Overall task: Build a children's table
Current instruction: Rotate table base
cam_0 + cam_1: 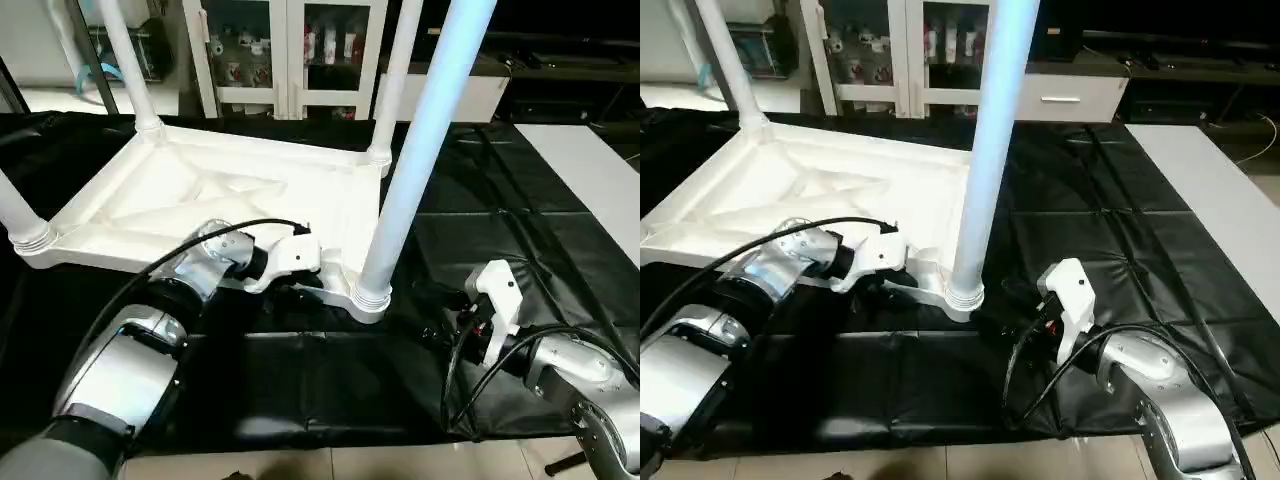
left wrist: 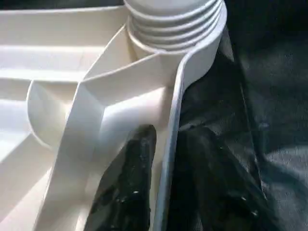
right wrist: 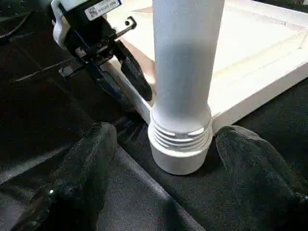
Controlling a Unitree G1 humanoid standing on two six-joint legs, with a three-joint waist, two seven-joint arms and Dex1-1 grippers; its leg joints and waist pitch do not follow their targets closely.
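On the black-covered table (image 1: 560,250), head views: the white top (image 1: 200,200) lies ribbed side up toward the table's left and far side, with four legs standing in its corner sockets. The near-right leg (image 1: 415,150) rises from the corner socket (image 1: 368,295) closest to the table's near edge. The left hand (image 1: 300,283) sits at the top's near rim, just beside that socket. The right hand (image 1: 1025,310) hovers low over the black cover, right of the same socket.

Left wrist view: the left hand (image 2: 166,192) is clamped on the top's rim (image 2: 168,159); one black finger (image 2: 127,187) lies inside the rim against the ribbing, the other outside it over the black cover. The threaded base of the leg (image 2: 173,19) stands just beyond.

Right wrist view: the right hand (image 3: 163,192) is spread wide, released, one finger (image 3: 82,173) on each side of the socket (image 3: 180,144), neither touching it. The left hand (image 3: 122,79) shows gripping the rim next to the leg.
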